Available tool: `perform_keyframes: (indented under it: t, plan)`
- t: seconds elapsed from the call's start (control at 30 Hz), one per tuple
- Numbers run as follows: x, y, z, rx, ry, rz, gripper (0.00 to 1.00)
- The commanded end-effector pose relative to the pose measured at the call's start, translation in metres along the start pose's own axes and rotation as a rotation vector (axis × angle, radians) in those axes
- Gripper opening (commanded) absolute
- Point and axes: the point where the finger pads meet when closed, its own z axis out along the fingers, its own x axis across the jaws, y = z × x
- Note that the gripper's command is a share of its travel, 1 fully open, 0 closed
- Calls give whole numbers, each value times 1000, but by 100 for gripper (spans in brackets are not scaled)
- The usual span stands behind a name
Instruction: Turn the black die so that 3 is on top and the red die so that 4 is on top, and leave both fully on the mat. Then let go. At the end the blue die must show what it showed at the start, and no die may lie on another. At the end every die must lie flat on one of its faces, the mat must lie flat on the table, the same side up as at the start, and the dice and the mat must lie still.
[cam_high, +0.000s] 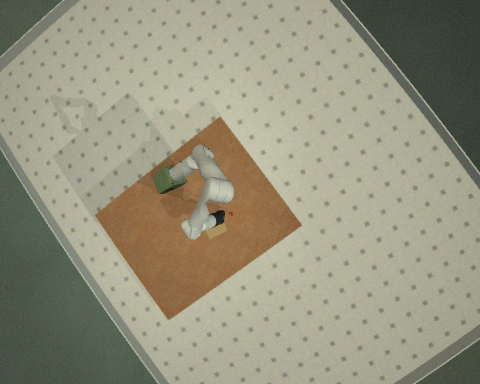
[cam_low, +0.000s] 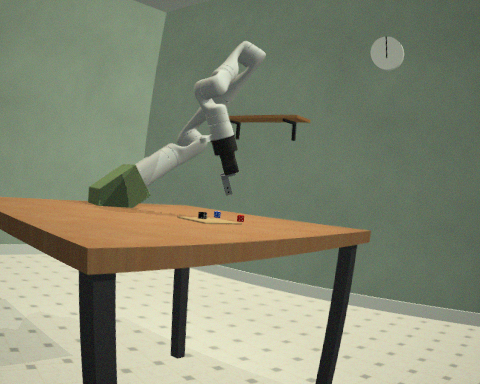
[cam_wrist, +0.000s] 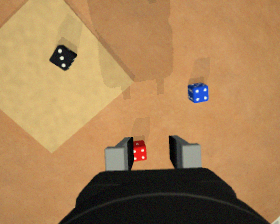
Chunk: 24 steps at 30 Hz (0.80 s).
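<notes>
The tan mat (cam_wrist: 55, 85) lies flat on the wooden table, at the upper left of the wrist view. The black die (cam_wrist: 63, 57) sits on the mat with three white pips up. The red die (cam_wrist: 139, 150) lies on bare wood off the mat; its white pips show in the wrist view. The blue die (cam_wrist: 198, 92) also lies on bare wood, four pips up. My gripper (cam_wrist: 151, 148) (cam_low: 227, 189) is open and empty. It hangs well above the table, roughly over the red die (cam_low: 240, 218), which shows beside the left finger in the wrist view.
The arm's green base (cam_low: 119, 186) stands at the back of the table. In the side view the black die (cam_low: 202, 215) and blue die (cam_low: 217, 214) lie left of the red one. A wall shelf (cam_low: 267, 119) is far behind.
</notes>
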Motion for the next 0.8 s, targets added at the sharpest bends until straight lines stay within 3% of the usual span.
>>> perform_keyframes:
  t: [0.0, 0.2, 0.5, 0.77]
  plan:
    - [0, 20, -4, 118, -31, -57, 70]
    - [1, 42, -11, 259, -96, -57, 70]
    - [4, 62, -14, 342, -156, -63, 70]
    - [6, 68, -15, 363, -174, -65, 70]
